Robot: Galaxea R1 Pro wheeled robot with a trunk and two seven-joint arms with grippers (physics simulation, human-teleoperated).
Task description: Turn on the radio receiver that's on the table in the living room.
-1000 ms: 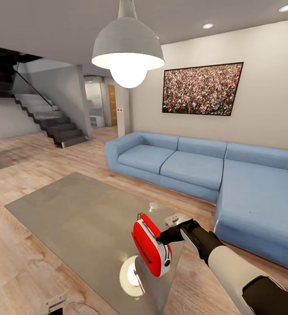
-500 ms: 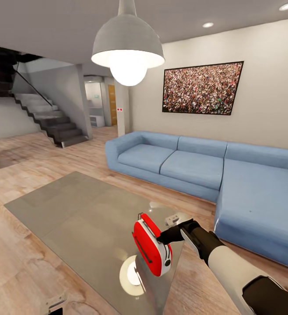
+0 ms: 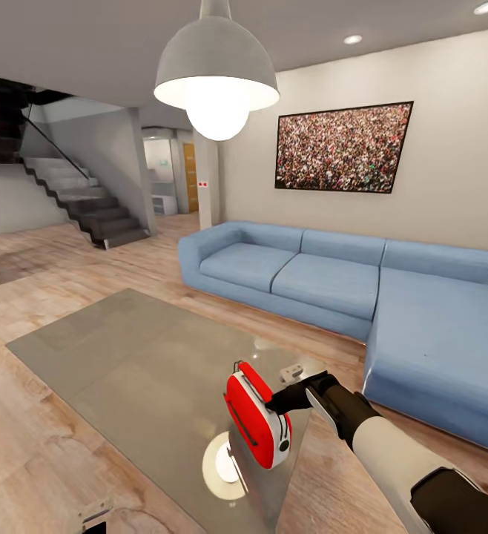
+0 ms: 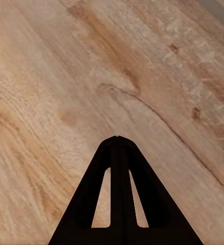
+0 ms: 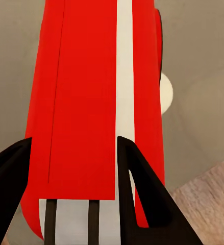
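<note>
- The right gripper [image 5: 73,153] has its jaws spread fairly wide around the radio receiver [image 5: 91,102]; in the right wrist view one dark finger [image 5: 9,168] lies at the red casing's outer edge and the other [image 5: 137,189] lies over the white stripe. Whether the pads actually press on the casing cannot be told.
- In the head view the right gripper [image 3: 285,400] meets the radio receiver [image 3: 255,415] at its upper side, with the black-and-white forearm reaching in from the lower right.
- The radio receiver stands tilted on the table [image 3: 125,363], close to the table's near right corner, its red body edged in white and a thin wire handle at its top.
- The left gripper [image 4: 117,140] has its jaws drawn together, the two black fingers meeting at one tip above bare wood floor [image 4: 66,76]. In the head view a small part of it [image 3: 96,514] shows at the lower edge, beside the table's near edge and off the glass.
- The table's glossy grey-brown top mirrors a bright round spot just beside the radio, under the white pendant lamp [image 3: 216,78].
- Past the table's far right edge runs the blue sectional sofa [image 3: 348,282], well apart from the radio.
- A framed crowd picture [image 3: 343,148] hangs on the beige wall over the sofa.
- A dark staircase [image 3: 88,200] rises at the far left of the living room.
</note>
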